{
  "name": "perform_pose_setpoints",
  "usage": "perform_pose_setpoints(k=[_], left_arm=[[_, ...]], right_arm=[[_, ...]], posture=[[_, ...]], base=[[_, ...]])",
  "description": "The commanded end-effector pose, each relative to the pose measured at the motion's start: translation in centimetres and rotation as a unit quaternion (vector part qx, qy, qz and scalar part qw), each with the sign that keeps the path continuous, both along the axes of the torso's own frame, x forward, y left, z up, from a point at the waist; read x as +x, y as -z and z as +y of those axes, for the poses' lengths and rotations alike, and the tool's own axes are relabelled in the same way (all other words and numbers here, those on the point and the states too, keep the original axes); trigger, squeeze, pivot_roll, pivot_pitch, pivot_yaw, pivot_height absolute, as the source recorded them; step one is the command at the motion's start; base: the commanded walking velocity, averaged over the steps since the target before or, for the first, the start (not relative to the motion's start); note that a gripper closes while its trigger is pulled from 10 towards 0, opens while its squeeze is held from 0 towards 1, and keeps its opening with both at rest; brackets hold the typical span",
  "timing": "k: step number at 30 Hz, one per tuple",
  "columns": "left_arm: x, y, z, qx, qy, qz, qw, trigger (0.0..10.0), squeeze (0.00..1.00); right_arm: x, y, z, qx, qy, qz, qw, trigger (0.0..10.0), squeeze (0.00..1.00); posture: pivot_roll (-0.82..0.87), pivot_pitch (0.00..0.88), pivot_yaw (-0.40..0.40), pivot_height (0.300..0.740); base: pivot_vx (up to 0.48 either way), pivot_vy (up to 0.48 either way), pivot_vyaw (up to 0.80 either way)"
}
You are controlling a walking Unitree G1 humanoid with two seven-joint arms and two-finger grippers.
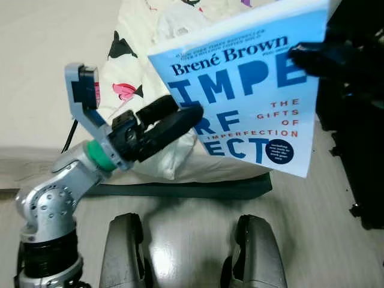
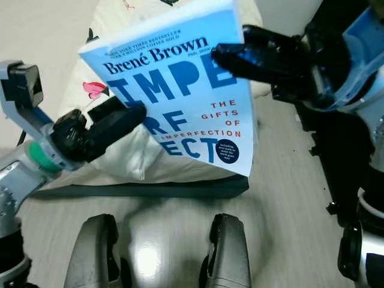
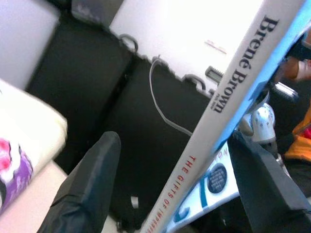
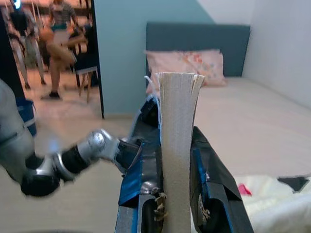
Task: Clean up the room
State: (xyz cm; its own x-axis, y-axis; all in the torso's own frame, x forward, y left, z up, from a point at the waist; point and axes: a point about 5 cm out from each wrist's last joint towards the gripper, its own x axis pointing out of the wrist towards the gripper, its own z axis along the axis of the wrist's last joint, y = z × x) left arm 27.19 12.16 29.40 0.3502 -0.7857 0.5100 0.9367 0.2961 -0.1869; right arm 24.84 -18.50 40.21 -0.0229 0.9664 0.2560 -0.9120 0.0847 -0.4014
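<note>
Light-blue paperback book (image 2: 180, 102) held aloft before the chest, right pincer (image 2: 240, 57) clamped on its page edge near the top, left pincer (image 1: 171, 123) spread apart at the spine side, one finger across the cover. Probably light, fairly stiff, glossy cover likely slippery; best gripped deep across the closed block. Below: pale wooden floor (image 1: 192, 219), cream patterned blanket (image 1: 129, 72) on a bed with a dark teal base and a teal headboard (image 4: 194, 34).

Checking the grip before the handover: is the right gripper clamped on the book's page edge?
Yes, the right gripper has a finger on each side of the blue book, pressed against its covers.
</note>
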Motion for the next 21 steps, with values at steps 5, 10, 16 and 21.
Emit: perform_pose_setpoints(k=[5, 10, 16, 21], left_arm=[[-0.6, -2.3, -1.8, -0.047, 0.059, -0.043, 0.996, 10.0, 0.0], [-1.2, -2.8, -2.3, -0.05, 0.09, -0.055, 0.993, 0.0, 0.0], [-2.8, -3.8, -2.6, -0.07, 0.162, -0.079, 0.981, 0.0, 0.0], [-3.3, -4.3, -3.9, -0.086, 0.181, -0.088, 0.976, 0.0, 0.0]], right_arm=[[0.6, -0.8, -0.7, 0.034, -0.028, 0.015, 0.999, 0.0, 0.0], [1.3, -0.7, -1.1, 0.04, -0.02, 0.03, 0.999, 0.0, 0.0], [3.8, 0.2, -2.8, 0.064, 0.027, 0.073, 0.995, 0.0, 0.0], [5.0, 1.3, -3.2, 0.085, 0.033, 0.106, 0.99, 0.0, 0.0]], posture=[[0.05, 0.178, -0.017, 0.525], [0.05, 0.178, -0.02, 0.525], [0.06, 0.179, -0.027, 0.525], [0.06, 0.184, -0.029, 0.525]], base=[[0.0, 0.0, 0.0], [0.0, 0.0, 0.0], [0.0, 0.0, 0.0], [0.0, 0.0, 0.0]])
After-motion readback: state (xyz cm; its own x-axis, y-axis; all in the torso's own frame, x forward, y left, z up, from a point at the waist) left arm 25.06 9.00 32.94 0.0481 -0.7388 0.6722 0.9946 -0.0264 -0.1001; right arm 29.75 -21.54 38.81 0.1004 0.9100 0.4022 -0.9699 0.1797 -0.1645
